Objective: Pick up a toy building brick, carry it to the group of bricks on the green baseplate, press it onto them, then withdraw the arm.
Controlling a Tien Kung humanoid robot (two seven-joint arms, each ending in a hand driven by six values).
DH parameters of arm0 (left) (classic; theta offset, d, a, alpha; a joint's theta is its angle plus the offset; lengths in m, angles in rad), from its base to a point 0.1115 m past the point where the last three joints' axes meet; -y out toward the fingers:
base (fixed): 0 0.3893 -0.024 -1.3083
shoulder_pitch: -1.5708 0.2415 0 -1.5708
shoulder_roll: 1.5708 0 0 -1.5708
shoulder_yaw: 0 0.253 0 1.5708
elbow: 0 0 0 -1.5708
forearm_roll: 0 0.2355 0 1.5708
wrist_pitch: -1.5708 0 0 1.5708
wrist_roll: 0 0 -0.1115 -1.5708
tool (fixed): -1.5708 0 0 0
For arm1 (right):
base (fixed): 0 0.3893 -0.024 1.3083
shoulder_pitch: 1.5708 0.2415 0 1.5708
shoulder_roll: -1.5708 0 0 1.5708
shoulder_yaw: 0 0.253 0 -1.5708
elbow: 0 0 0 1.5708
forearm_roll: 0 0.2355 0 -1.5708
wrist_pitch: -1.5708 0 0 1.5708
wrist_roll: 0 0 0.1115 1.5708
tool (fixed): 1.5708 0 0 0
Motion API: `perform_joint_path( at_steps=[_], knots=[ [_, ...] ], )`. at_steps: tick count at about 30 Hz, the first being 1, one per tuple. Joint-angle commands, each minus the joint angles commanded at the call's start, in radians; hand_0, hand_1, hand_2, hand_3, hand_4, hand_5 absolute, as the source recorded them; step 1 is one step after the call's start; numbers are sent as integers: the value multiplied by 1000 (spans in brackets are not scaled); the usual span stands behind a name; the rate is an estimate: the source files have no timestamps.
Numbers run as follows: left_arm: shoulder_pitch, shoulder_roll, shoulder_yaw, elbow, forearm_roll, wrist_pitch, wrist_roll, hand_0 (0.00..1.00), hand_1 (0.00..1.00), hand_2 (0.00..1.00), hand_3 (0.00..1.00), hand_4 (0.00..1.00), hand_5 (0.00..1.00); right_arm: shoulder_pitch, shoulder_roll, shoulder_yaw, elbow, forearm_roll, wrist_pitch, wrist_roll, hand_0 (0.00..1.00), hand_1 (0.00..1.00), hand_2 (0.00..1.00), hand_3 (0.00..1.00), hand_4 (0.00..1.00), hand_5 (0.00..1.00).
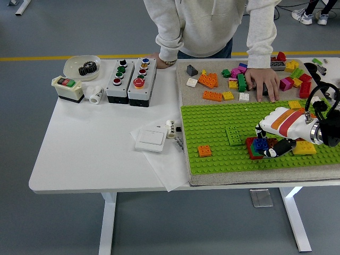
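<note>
White worktop (95, 154) carries a green baseplate (212, 119); loose bricks (234, 79) and a person's hand (263, 82) lie at twelve o'clock. Robot hand (268, 143) curls onto the blue brick (260, 143) atop red ones.

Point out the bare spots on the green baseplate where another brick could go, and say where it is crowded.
Free: the green studded baseplate along its far strip, and between the small orange brick and the green square brick. Crowded: its right end, where the right hand sits on the red-and-blue brick group beside a yellow brick.
</note>
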Motion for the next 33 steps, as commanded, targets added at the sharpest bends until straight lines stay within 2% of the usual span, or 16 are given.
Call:
perform_joint_path(
  at_steps=[5,6,11,12,18,33],
  knots=[
    [0,0,1,0,0,-1,0,775,744,733,600,676,591,0,1,3,-1,0,-2,6,472,535,578,524,744,494],
    [0,0,0,0,0,-1,0,776,743,735,601,676,591,-1,1,4,-1,0,-3,7,478,544,593,533,774,456],
    [0,0,0,0,1,-1,1,776,743,735,601,676,591,0,2,6,-2,-8,1,8,478,544,593,533,774,456],
    [0,0,0,0,1,-1,1,776,744,733,600,675,591,0,2,7,-2,-9,1,8,483,551,618,548,801,437],
    [1,0,0,0,2,-1,1,776,744,733,601,675,591,-1,1,8,-2,-15,5,8,483,555,627,557,822,425],
    [6,-2,-7,-1,16,-3,6,778,749,735,601,675,591,-7,2,7,-2,-20,-5,11,481,560,639,568,825,420]
  ],
)
